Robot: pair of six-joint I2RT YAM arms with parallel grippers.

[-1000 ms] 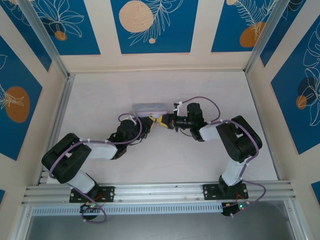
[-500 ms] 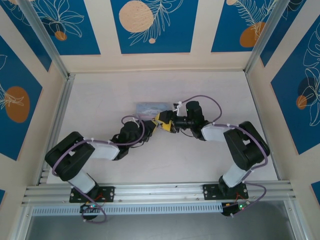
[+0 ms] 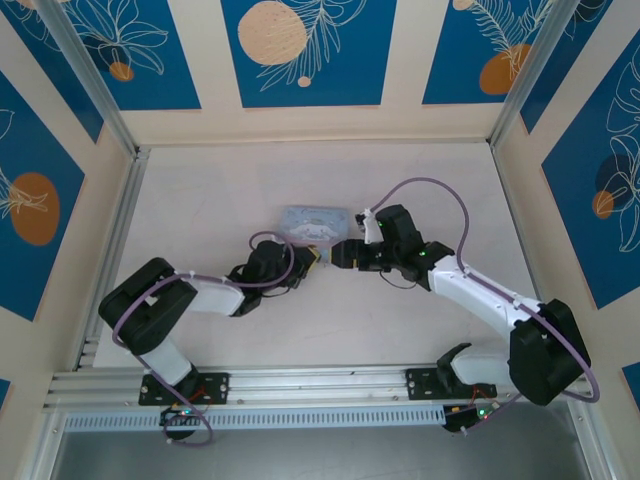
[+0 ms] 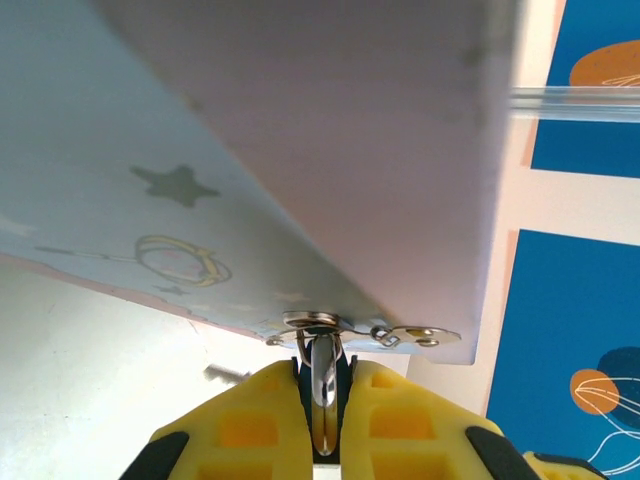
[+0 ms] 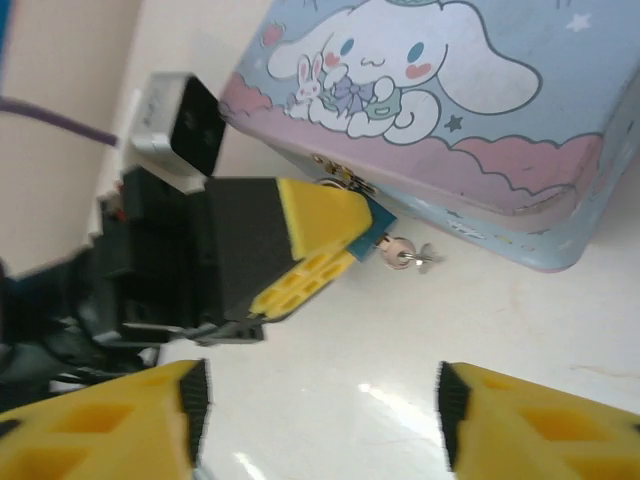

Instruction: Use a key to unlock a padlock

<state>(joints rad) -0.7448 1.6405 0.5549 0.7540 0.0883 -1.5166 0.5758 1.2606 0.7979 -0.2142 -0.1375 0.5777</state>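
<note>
Near the middle of the surface point(image 3: 200, 200), my left gripper point(image 5: 360, 237) is closed tight on the little blue padlock point(image 5: 380, 217). The padlock sits right at the bottom front edge of the cartoon tin point(image 5: 440, 120), and it seems to hang from the tin's clasp.

Just to the right of the padlock, the small key point(image 5: 408, 256) sticks out of it. Nothing is holding the key. It looks like it is already in the keyhole, but it is too small for me to be sure.

Farther right, my right gripper point(image 5: 320, 425) is open. Its two yellow fingers are wide apart with nothing between them. It is near the key but not touching it.

I think the step now is to take hold of the key and turn it. To do that well, my left gripper should hold the padlock steady so it cannot swing. My right gripper should come in straight, with one finger on each flat side of the key's head. Then I should pinch it softly and turn slowly, without pulling back, so the key does not slip out. If the tin slides, I should stop and line up again.
</note>
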